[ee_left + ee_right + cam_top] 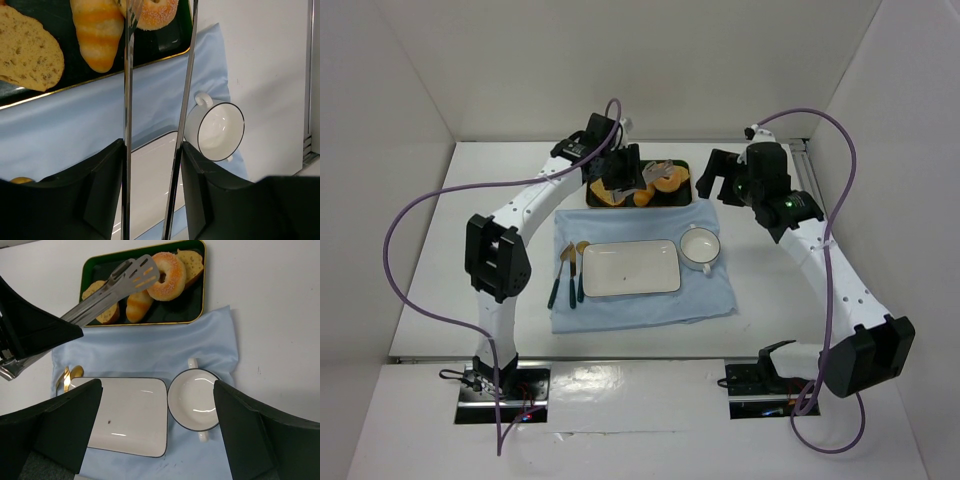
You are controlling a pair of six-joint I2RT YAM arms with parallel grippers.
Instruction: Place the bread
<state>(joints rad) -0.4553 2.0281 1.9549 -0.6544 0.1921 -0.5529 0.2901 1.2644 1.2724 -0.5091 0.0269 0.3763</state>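
Tongs [115, 282] pinched in left gripper [152, 192], blades apart, tips at edge of bread [166, 276], which lies in tray [150, 322]. I'd lower to straddle the ring, squeeze gently, lift level toward plate [130, 415]. Idle right gripper [160, 435] spread.

Bright even light, soft shadows; wrist foregrnd prob. blurred.

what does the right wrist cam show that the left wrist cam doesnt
Only the right wrist: the whole tray, the bagel with its hole, the slotted tip of the tongs by the bagel, and the open right gripper. Only the left wrist: both tong arms pinched close up in the left gripper. Both: roll, cup, plate, blue cloth.
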